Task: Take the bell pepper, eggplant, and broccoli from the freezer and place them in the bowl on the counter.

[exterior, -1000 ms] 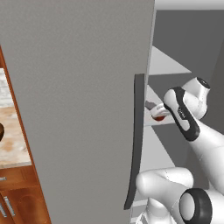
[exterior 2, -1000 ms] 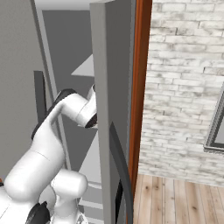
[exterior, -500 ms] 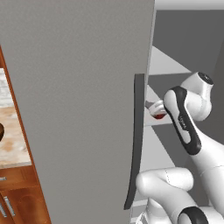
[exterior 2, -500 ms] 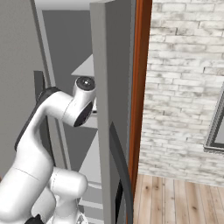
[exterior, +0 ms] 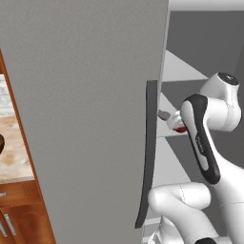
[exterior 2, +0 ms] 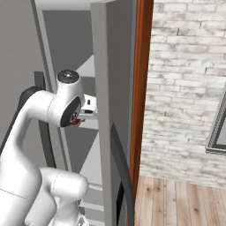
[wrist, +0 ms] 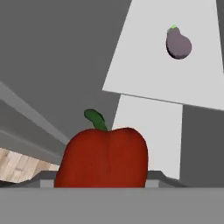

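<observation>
Hand view: the bell pepper, glossy red with a green stem, sits directly in front of the pincer, low in the frame and large, its lower part hidden behind the grey body of the hand at the bottom of the view. The finger tips cannot be made out beside it, so whether the pincer grips the pepper or merely stands around it cannot be told. Beyond the pincer and off to one side, the eggplant, dull purple with a small green tip, lies on a pale grey freezer shelf, well apart from the pepper.

Left base view: the pincer reaches into the freezer past the edge of its flat grey door, close to the dark curved handle. A patch of red shows at the pincer, and the eggplant lies just beside it on the shelf, toward the door. At the far left edge, well away from the pincer, appear a sliver of the dark bowl and the beige marbled surface over reddish-brown cabinets.

Right base view: the hand is inside the freezer with a trace of red below it.
</observation>
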Robot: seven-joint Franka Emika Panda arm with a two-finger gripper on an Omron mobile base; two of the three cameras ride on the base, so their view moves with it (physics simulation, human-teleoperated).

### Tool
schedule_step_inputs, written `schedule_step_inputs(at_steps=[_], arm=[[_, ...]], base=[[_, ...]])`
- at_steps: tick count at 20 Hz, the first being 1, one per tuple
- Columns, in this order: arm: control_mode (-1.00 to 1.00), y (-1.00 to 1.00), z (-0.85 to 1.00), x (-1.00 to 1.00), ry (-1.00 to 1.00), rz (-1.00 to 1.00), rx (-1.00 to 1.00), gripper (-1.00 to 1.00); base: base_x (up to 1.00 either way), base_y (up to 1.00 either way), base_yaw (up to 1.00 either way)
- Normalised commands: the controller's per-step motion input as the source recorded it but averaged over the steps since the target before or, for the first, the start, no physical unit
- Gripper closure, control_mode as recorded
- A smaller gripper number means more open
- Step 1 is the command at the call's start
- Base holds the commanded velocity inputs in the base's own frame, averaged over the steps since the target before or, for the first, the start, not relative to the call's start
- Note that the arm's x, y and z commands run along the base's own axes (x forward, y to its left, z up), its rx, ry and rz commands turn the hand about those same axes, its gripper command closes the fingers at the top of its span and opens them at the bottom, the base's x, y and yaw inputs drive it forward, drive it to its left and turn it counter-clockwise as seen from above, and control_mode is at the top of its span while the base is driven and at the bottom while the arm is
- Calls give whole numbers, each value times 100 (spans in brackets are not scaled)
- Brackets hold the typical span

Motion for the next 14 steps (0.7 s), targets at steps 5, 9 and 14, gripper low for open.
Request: schedule_step_inputs(at_steps=[5, 9, 14], arm=[[-100, 0, 19, -43, 4, -12, -13, 100], [-100, 1, 37, -37, 4, -14, -4, 100], [-100, 0, 38, -73, 4, -3, 0, 100]], base=[[0, 0, 0], [0, 0, 0], [0, 0, 0]])
